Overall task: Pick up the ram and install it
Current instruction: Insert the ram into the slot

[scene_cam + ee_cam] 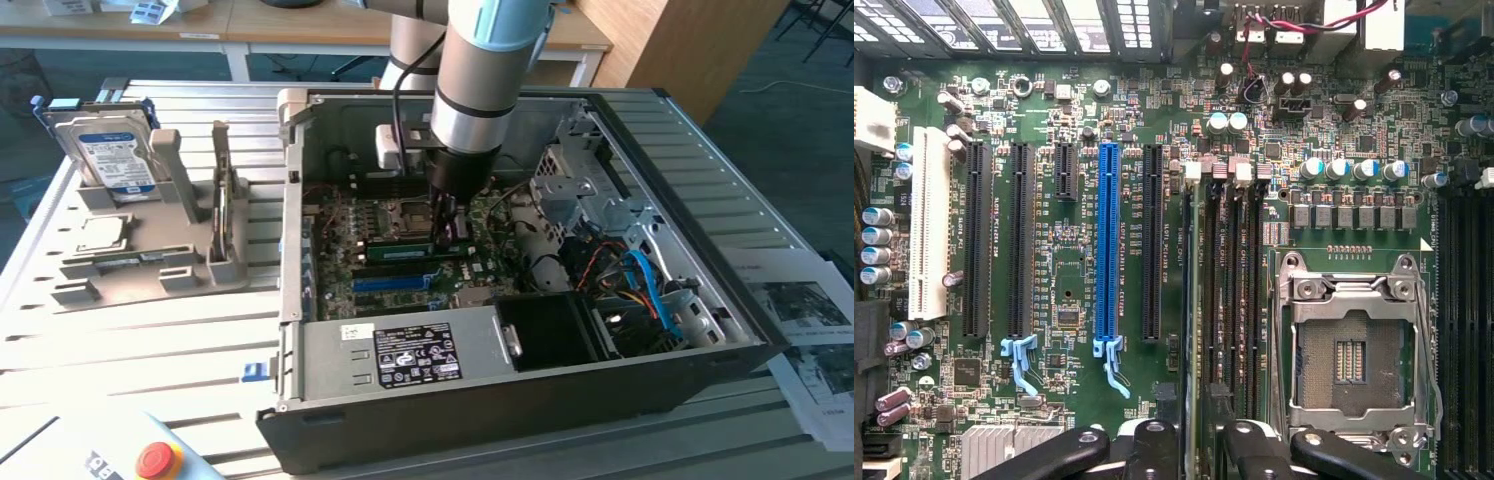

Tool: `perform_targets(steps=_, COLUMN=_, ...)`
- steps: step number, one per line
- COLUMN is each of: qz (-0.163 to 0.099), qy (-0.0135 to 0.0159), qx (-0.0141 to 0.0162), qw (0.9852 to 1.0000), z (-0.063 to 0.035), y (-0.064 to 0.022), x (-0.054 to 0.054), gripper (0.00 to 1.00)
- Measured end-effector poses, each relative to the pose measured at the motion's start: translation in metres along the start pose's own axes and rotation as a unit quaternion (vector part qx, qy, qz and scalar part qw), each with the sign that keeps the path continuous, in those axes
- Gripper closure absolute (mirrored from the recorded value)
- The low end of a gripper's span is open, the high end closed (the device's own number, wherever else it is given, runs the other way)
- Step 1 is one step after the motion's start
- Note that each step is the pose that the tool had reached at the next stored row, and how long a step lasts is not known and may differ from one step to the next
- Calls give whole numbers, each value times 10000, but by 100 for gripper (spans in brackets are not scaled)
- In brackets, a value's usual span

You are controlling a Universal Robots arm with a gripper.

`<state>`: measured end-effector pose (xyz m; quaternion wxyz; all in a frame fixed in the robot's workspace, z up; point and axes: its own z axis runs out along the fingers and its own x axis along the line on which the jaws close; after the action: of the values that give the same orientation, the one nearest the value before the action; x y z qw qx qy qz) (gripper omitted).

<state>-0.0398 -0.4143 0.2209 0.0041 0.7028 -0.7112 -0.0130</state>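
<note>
The ram [400,239] is a thin green stick lying along the memory slots in the middle of the motherboard [387,285] inside the open computer case [534,385]. My gripper [447,215] reaches straight down into the case and stands over the stick, part open around its upper edge. In the wrist view the ram [1195,300] shows edge-on as a thin pale line in the first of the black memory slots [1239,290]. The dark fingers [1154,445] stand on either side of it, beside the open processor socket [1351,350].
Outside the case, at the exterior view's left, a grey fixture [160,265] holds the silver-and-blue hard drive [114,155] and a square processor chip [100,232]. Cables [641,280] and a drive cage [587,190] crowd the case's right side. Papers [807,330] lie at the right, a red button [158,460] in front.
</note>
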Motion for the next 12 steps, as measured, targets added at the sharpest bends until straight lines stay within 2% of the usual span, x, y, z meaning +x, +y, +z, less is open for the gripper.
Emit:
perform_targets(steps=6, qz=0, qy=1, qx=0, qw=10000, z=-14, y=1, x=0, gripper=75)
perform_targets(steps=12, qz=0, qy=1, qx=0, qw=10000, z=-114, y=3, x=-1, gripper=75)
